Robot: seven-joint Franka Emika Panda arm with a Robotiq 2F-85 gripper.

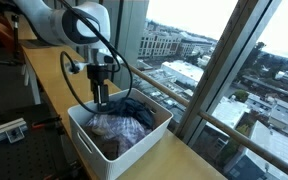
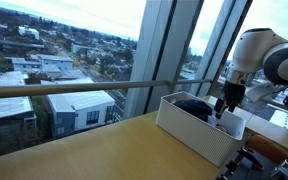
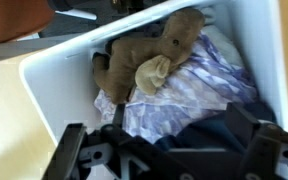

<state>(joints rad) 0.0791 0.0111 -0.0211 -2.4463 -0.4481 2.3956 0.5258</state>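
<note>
A white bin [image 1: 92, 158] stands on a wooden table by the window and also shows in another exterior view [image 2: 189, 130]. In the wrist view its wall [image 3: 54, 75] encloses a brown stuffed toy [image 3: 144, 55], a purple-and-white checked cloth [image 3: 189, 85] and a dark navy cloth [image 3: 199, 130]. The checked cloth [image 1: 119, 128] and the dark cloth [image 1: 134, 108] fill the bin. My gripper [image 1: 101, 98] hangs just above the bin's contents, over the dark cloth [image 2: 192, 103]. Its fingers [image 3: 169, 150] are spread wide and hold nothing. It also shows in an exterior view [image 2: 224, 108].
The wooden table [image 1: 54, 70] runs along a floor-to-ceiling window with a metal rail [image 2: 74, 88]; a city lies far below. Window frames [image 1: 219, 60] rise right beside the bin. Dark equipment [image 1: 4, 130] sits off the table's room side.
</note>
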